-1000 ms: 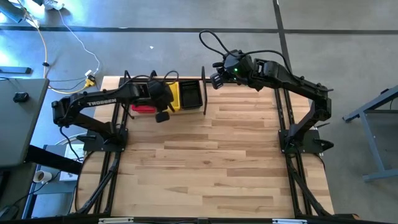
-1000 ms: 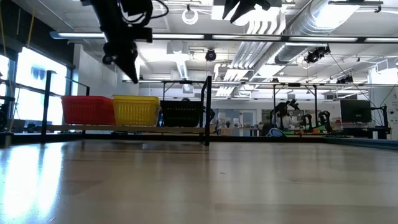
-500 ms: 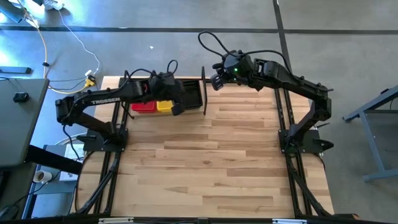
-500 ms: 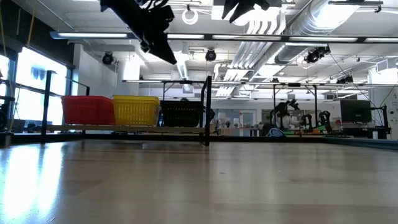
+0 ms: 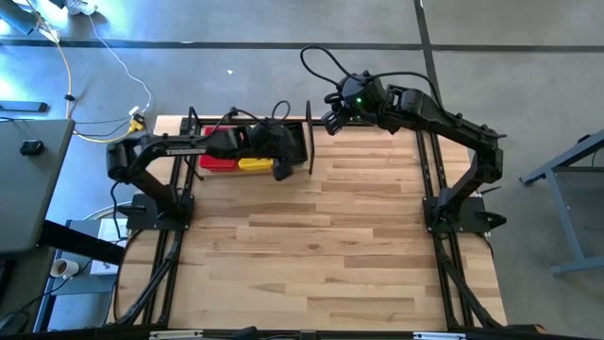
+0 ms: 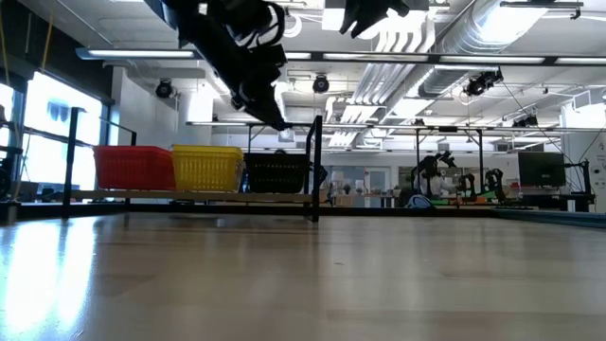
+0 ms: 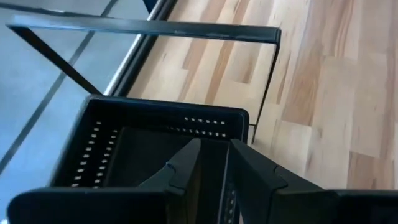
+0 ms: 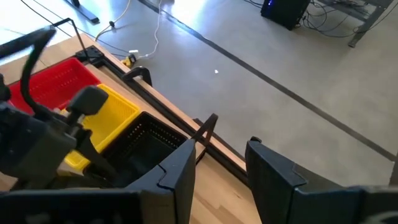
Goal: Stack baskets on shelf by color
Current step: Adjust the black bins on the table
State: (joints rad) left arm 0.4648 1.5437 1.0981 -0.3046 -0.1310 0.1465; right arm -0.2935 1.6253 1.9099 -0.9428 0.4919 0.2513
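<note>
Shelf (image 6: 189, 196) at table's 11 o'clock edge, three baskets in row on it: red basket (image 6: 133, 167), yellow basket (image 6: 206, 168), black basket (image 6: 276, 172), touching side by side. Black basket's inside bare in wrist views; other two hard to tell. Left gripper (image 7: 210, 163) hovers over black basket, fingers slightly parted, holding nothing. Right gripper (image 8: 219, 163) waits at 12 o'clock, fingers apart, empty.

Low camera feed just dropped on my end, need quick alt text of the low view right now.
Three baskets sit side by side on the shelf at the far edge of the table: red basket, yellow basket, black basket. The left gripper hangs empty just above the black basket; the right gripper waits high at the top edge.
</note>
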